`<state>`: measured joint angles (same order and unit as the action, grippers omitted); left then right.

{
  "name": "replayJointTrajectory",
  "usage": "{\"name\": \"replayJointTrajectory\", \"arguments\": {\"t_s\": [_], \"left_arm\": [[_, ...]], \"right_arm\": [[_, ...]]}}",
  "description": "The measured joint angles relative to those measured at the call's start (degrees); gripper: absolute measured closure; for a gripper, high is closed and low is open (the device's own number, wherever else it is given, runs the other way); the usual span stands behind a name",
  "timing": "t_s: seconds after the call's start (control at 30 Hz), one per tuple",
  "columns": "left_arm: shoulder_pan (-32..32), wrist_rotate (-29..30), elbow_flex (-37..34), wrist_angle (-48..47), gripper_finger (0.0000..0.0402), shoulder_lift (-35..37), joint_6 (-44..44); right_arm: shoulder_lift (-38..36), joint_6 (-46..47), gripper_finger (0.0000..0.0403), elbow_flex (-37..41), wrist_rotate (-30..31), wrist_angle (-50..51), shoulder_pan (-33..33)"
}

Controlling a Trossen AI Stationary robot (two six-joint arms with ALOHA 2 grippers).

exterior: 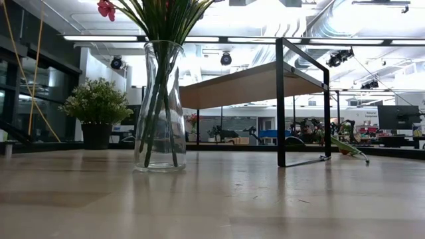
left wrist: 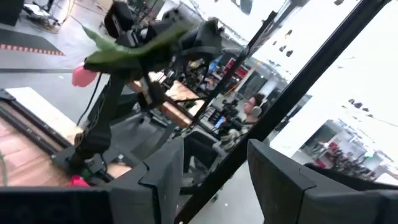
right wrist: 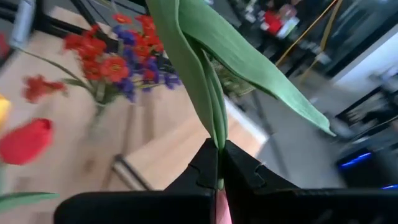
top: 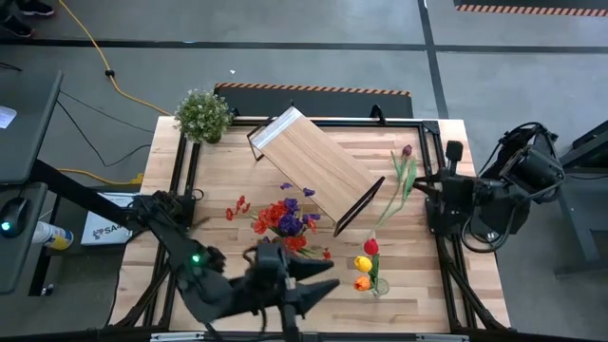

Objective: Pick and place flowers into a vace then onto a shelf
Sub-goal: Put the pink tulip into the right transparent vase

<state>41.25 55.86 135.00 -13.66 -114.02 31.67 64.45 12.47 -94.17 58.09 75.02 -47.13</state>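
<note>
Dark fingers of the right claw (right wrist: pixel 217 155) are pressed together on the green stem of a long-leaved, pink-budded tulip (right wrist: pixel 205 74), gripping just below where the leaf splits off. That grip is thin and probably slick. On my reading the stem could twist or slide out as the arm swings, leaving the bud pointing the wrong way.

At 6 o'clock on the pale plank table (top: pixel 418 275), the left claw (top: pixel 328 271) moves with its fingers apart and nothing between them. It is close to the clear glass vase (top: pixel 285 233) near the table's centre, so the two arms may crowd each other.

Red sprays and purple sprigs (top: pixel 285 217) already fill the vase. A new stem could catch on them, or nudge the tall vase over. Red, yellow and orange tulips (top: pixel 364 264) stand at 5 o'clock.

Beyond the vase, the light-wood shelf with black metal legs (top: pixel 313 166) stands askew. Its near leg lies between the right claw at 3 o'clock and the vase.

At 11 o'clock stands a bushy green potted plant (top: pixel 202 114).

Off the table at 9 o'clock, a white box (top: pixel 100 228) bears letters, possibly "SA", cut off by the arm.
</note>
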Motion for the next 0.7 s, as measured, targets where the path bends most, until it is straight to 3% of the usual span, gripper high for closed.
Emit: {"name": "replayJointTrajectory", "arguments": {"t_s": [0.4, 0.7], "left_arm": [[-0.02, -4.27, 0.0, -0.06, 0.019, 6.58, 0.06], [-0.13, -6.0, 0.0, -0.3, 0.019, 6.87, 3.57]], "right_arm": [[1.26, -18.21, 0.0397, 0.0, 10.08, -3.76, 0.02], [7.56, -36.65, 0.0397, 0.04, 15.78, -11.58, 0.01]]}}
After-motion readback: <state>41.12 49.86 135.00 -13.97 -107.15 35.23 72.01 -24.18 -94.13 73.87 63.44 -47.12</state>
